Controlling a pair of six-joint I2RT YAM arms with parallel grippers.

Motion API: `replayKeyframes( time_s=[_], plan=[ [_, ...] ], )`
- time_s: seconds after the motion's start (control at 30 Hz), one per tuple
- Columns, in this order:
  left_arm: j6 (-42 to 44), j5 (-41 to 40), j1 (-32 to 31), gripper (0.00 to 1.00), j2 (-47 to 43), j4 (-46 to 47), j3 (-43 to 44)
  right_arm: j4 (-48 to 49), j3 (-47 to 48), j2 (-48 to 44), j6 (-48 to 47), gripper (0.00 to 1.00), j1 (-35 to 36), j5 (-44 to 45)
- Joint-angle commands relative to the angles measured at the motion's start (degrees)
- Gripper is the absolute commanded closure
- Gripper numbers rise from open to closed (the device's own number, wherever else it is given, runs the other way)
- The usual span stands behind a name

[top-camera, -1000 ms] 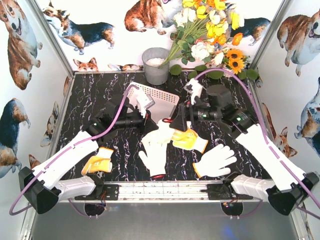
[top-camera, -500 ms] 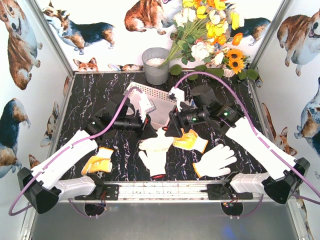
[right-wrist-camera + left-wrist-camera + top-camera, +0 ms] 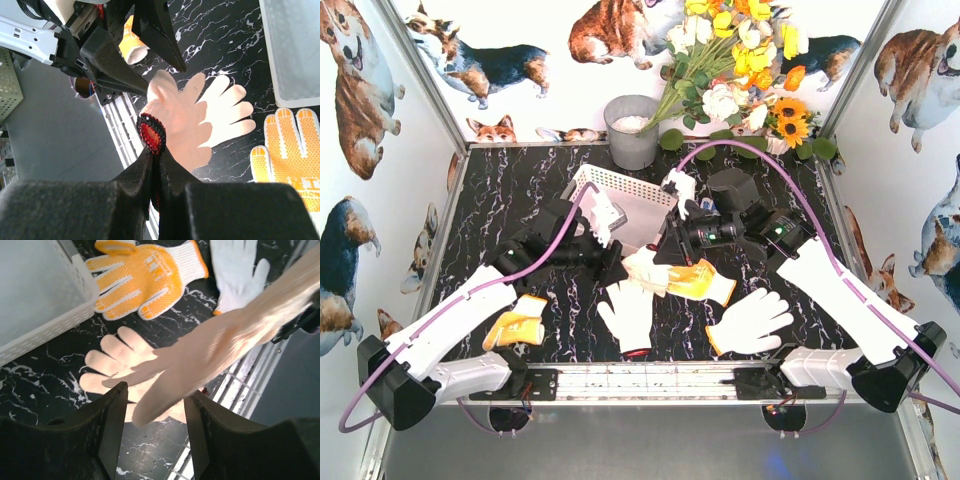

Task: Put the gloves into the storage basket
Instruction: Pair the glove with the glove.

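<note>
Five gloves in the top view, all on the near side of the white plastic lattice-sided storage basket (image 3: 620,186) on the black marbled tabletop (image 3: 520,190). A cream knit glove with a red cuff (image 3: 644,272) hangs between the left claw (image 3: 616,262) and right claw (image 3: 667,252), just beside the basket's near edge. Lying flat: a white glove (image 3: 630,315), a yellow dotted glove (image 3: 700,283), a white glove with an orange cuff (image 3: 752,322), and an orange-yellow glove (image 3: 516,324) well apart at left. Left wrist view: left claw (image 3: 156,392) jaws stand apart, not pinching; the cream glove (image 3: 215,340), blurred, runs from between them up to the right. Basket wall (image 3: 50,325) at upper left, flat white glove (image 3: 107,365) beneath. Right wrist view: right claw (image 3: 154,150) clamped tight on the red cuff (image 3: 151,131); the glove's fingertips reach between the left claw's (image 3: 165,80) spread fingers. Basket (image 3: 300,50) at upper right.
</note>
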Motion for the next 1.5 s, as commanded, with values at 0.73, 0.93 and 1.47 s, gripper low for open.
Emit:
replayKeyframes(
  time_s=[0.73,0.93,1.47],
  plan=[
    [-12.0,-24.7,2.3,1.00,-4.0,9.0,-11.5,11.5,1.1,6.7,-5.2,1.00,4.0,21.2],
    [-12.5,-26.1,2.5,1.00,-1.6,16.0,-13.4,11.4,1.9,9.1,-10.2,1.00,4.0,23.2],
    [-11.7,-25.5,3.0,1.00,7.1,21.9,-17.0,16.6,-2.7,11.3,-13.2,1.00,4.4,21.0]
  ],
)
